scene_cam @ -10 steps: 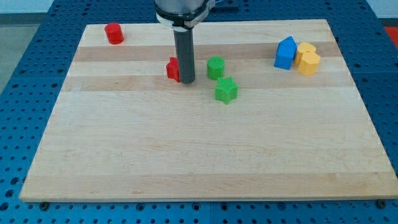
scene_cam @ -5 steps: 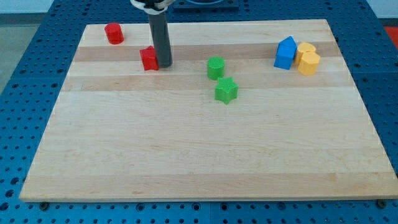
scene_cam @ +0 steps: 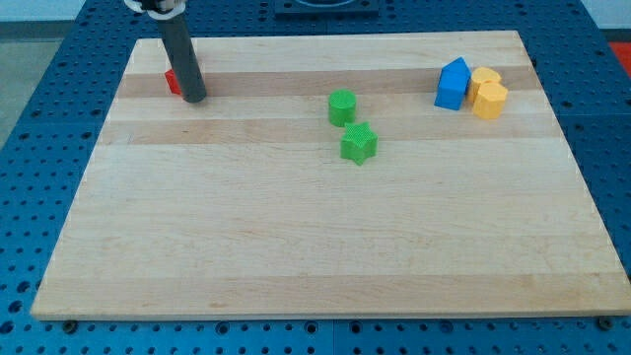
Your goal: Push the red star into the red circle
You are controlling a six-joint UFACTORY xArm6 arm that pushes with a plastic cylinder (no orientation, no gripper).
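Item: my tip (scene_cam: 193,99), bare rod (no jaws to open or close). Red block (scene_cam: 172,82), shape unclear, touches its left, top-left of board (scene_cam: 296,247). Star and circle indistinguishable behind rod; contact probably made.

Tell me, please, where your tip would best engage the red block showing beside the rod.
With no gripper, I can only push. My tip sits at the right side of the red block, of which only a sliver shows left of the rod. Pressing that right face, from the view's right, seems best; its shape is hidden.
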